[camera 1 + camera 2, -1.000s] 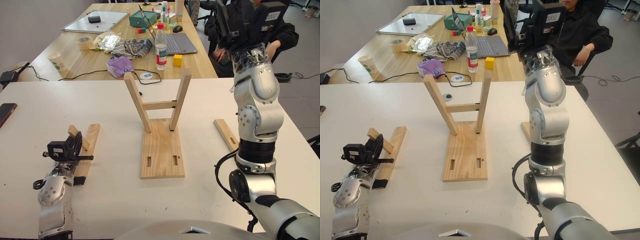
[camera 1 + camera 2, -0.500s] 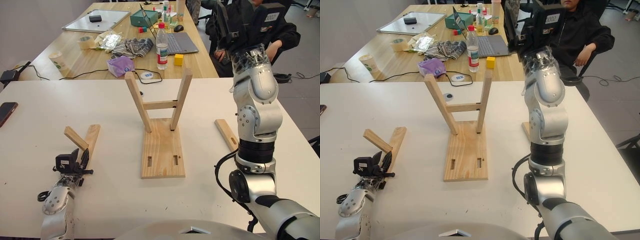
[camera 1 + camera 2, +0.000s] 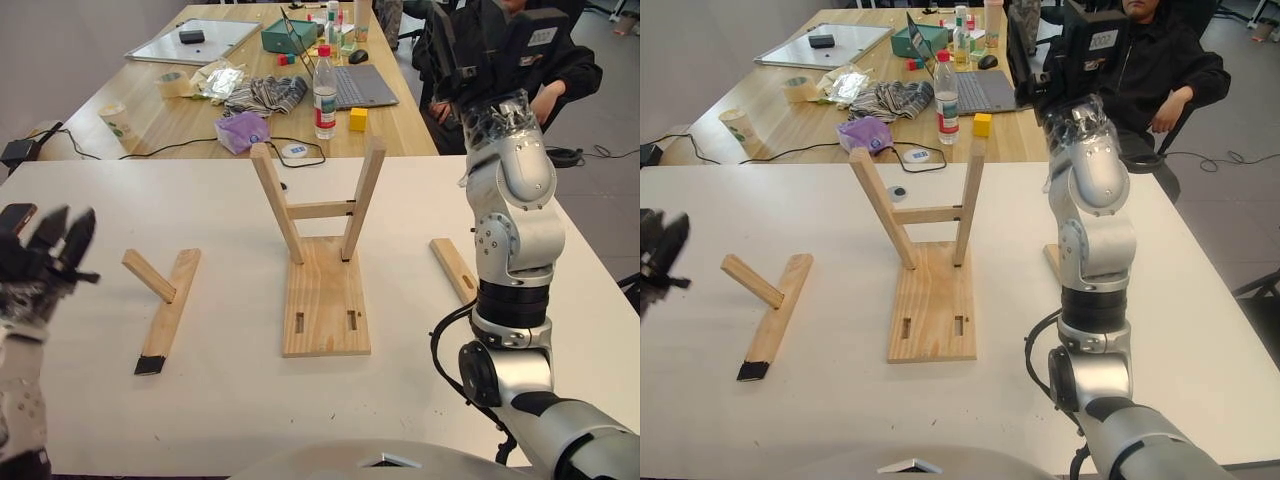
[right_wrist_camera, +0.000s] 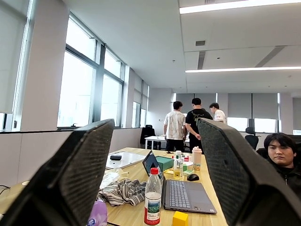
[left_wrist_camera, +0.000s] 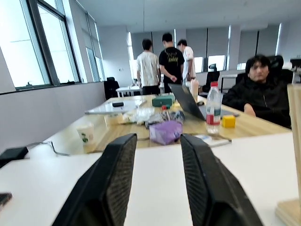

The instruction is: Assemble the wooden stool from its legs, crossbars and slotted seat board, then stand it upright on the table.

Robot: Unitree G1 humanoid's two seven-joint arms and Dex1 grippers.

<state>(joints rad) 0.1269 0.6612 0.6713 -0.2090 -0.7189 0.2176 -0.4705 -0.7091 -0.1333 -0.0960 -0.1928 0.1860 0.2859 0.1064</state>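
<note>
my left gripper (image 5: 158,141): fingers apart, near table (image 3: 230,400) left edge | right gripper (image 4: 156,127): spread wide, up high | seat board (image 3: 325,305) flat, leg frame (image 3: 318,205) standing in it | loose leg (image 3: 168,310) lying to its left

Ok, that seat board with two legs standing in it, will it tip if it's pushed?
Pushed low, it probably slides: the seat board lies flat and wide on the table. Pushed high on the legs, it may rock, since both stand at its far end. The crossbar likely keeps them stiff as a pair.
</note>
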